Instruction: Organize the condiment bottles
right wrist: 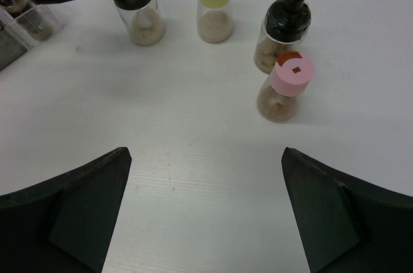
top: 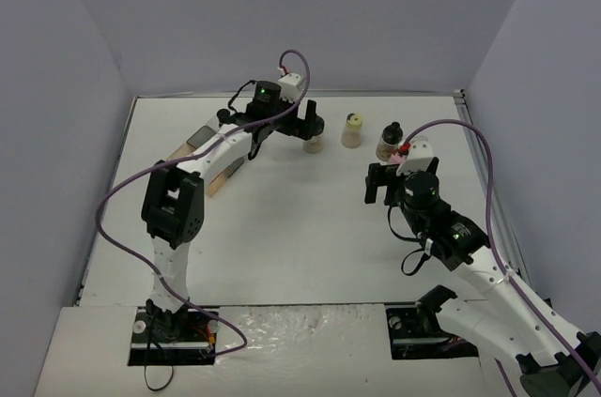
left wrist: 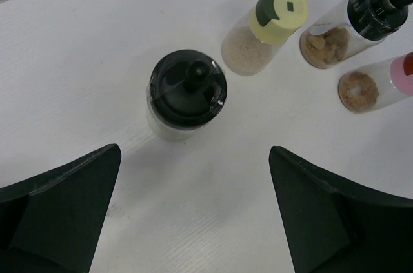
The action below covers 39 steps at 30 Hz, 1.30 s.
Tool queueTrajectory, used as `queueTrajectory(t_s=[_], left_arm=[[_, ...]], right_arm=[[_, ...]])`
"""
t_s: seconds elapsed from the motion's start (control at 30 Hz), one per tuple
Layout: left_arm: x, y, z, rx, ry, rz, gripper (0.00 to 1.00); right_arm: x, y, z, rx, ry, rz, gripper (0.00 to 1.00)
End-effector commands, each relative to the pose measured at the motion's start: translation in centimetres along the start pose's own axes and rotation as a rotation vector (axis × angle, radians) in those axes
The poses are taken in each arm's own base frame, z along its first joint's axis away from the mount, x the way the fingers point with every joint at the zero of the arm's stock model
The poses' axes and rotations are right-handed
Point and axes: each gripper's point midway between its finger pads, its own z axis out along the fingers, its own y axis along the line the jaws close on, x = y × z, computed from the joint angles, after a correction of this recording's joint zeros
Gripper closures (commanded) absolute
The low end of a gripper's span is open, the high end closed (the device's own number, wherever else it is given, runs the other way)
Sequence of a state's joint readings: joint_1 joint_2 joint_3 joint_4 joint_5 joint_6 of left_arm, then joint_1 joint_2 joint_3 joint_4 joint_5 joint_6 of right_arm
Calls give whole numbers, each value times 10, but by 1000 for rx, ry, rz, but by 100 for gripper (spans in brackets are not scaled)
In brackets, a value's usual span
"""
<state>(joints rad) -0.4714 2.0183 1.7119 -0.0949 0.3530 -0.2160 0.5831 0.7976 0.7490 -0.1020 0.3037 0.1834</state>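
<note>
Four condiment bottles stand in a loose row at the far middle of the table. A black-capped jar (left wrist: pixel 187 92) with pale contents stands upright just ahead of my left gripper (left wrist: pixel 193 212), which is open and apart from it. To its right are a yellow-green-capped jar (left wrist: pixel 264 28), a black-capped jar (left wrist: pixel 348 24) and a pink-capped jar (left wrist: pixel 381 82). My right gripper (right wrist: pixel 206 208) is open over bare table, short of the pink-capped jar (right wrist: pixel 284 86). From above, the left gripper (top: pixel 291 129) hangs by the leftmost jar (top: pixel 313 142), and the right gripper (top: pixel 385 183) is near the pink cap (top: pixel 402 155).
A stepped clear-and-amber tray (top: pixel 211 158) lies at the far left beside the left arm; its corner (right wrist: pixel 26 21) holds small jars. Grey walls close in the table on three sides. Cables loop over both arms.
</note>
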Motion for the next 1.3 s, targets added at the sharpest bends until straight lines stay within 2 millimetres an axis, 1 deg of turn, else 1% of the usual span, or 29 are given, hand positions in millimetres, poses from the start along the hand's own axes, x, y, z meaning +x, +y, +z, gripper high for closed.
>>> queueTrajectory(t_s=[0.0, 0.17, 0.27, 0.33, 0.63, 0.8, 0.9, 0.93, 1.0, 1.1, 1.13, 1.2, 1.27], left_arm=[[-68, -30, 0, 99, -211, 146, 3], [-59, -24, 25, 82, -216, 170, 3], [-58, -14, 40, 45, -224, 170, 3], [-61, -10, 44, 26, -241, 173, 3], [-51, 4, 68, -18, -259, 181, 3], [-51, 4, 75, -15, -285, 187, 5], [-54, 2, 74, -4, -308, 192, 15], [-54, 1, 74, 4, -313, 194, 19], [-55, -4, 73, 25, -323, 199, 31], [-53, -9, 69, 48, -315, 188, 56], [-53, -10, 65, 49, -315, 187, 65], [-56, -12, 52, 43, -320, 179, 76], [-70, -17, 29, 32, -350, 172, 89]], right_arm=[[-31, 9, -7, -44, -85, 50, 0], [-31, 13, -7, -66, -79, 61, 0], [-33, 16, -9, -82, -83, 73, 0], [-34, 17, -10, -89, -84, 78, 0], [-32, 19, -11, -98, -78, 91, 0], [-31, 19, -11, -102, -76, 94, 0], [-29, 19, -11, -100, -72, 95, 0], [-28, 18, -11, -100, -70, 95, 0], [-27, 18, -11, -99, -68, 94, 0], [-30, 18, -13, -102, -76, 97, 0], [-31, 18, -14, -100, -79, 97, 0], [-31, 17, -15, -99, -82, 97, 0], [-31, 16, -16, -99, -83, 96, 0]])
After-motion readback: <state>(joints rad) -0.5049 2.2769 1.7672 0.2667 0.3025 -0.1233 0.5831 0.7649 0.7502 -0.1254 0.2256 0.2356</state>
